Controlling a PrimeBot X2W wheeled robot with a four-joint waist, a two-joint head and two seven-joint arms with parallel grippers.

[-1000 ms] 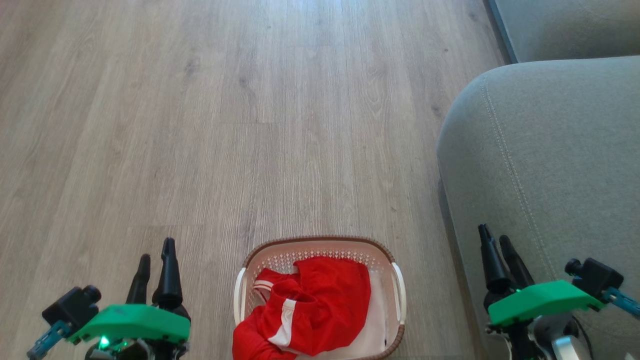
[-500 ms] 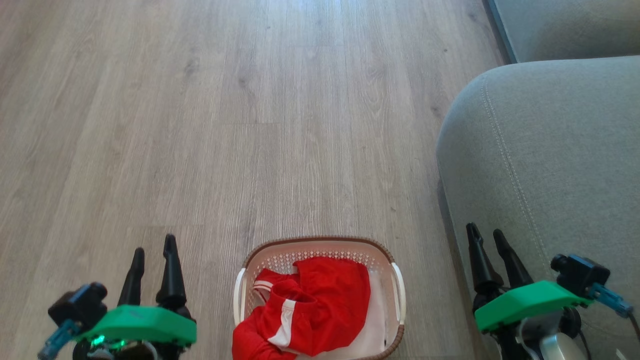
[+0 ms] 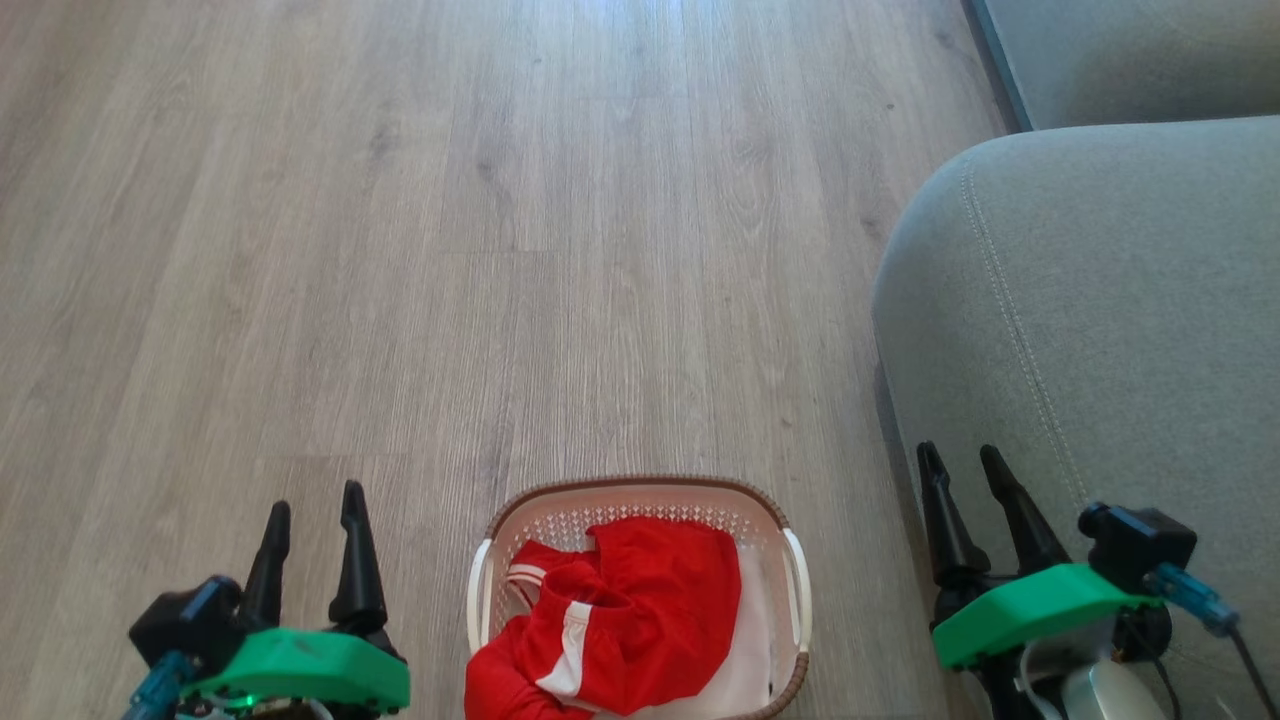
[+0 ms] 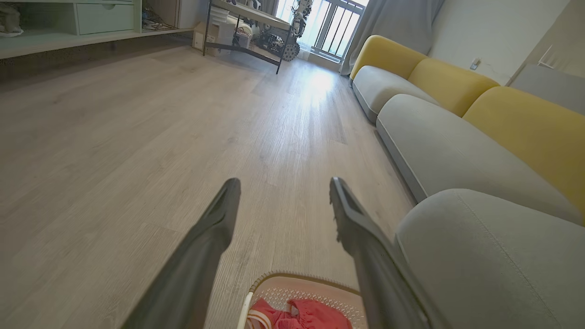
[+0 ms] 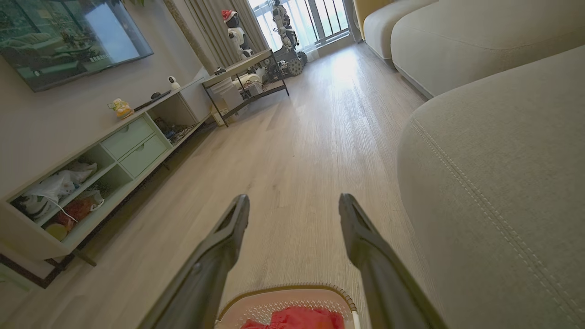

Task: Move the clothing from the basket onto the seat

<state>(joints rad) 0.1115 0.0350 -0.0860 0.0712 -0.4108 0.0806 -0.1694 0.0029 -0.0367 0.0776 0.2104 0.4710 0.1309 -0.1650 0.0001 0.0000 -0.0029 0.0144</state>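
The cream-white basket with its brown rim sits on the floor at the bottom middle of the head view. Crumpled red clothing with white stripes lies inside it, part hanging over the near left rim. The grey seat fills the right side. My left gripper hovers open to the left of the basket, nothing between its fingers. My right gripper is open to the right of the basket, over the seat's front edge. Both wrist views catch the basket and the red clothing at their bottom edge.
Pale wood floor stretches ahead. A second grey cushion lies beyond the seat, with yellow backrests behind. A low cabinet with drawers lines the left wall, and a metal-framed table stands near the window.
Both grippers have shifted: the left one has moved slightly right, the right one has drifted left toward the basket. Basket and clothing lie as before.
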